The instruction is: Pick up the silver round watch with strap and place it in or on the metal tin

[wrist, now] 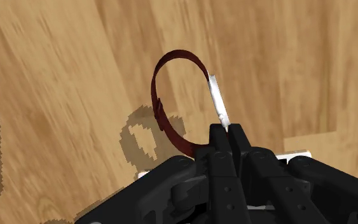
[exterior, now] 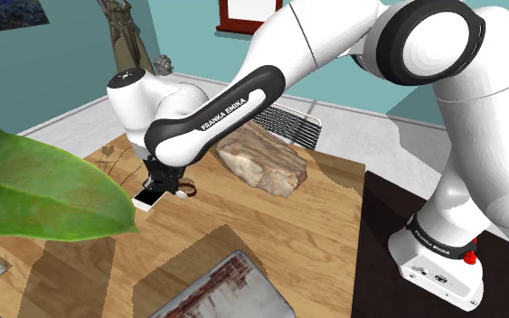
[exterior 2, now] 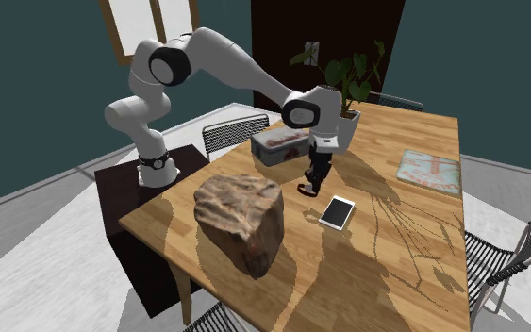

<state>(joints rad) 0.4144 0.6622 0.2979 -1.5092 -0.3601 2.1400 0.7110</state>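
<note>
Our gripper [wrist: 227, 130] is closed on the watch [wrist: 216, 97] by its thin silver edge, near the second exterior view's centre, so the strap hangs free; the tin [exterior 2: 277, 146] waits up-left.

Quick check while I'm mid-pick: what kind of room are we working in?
Most likely a home dining room: a wooden table with wire chairs drawn up to it, a potted plant on it, and a window behind. The end effector, shut on the watch, is over that table.
</note>
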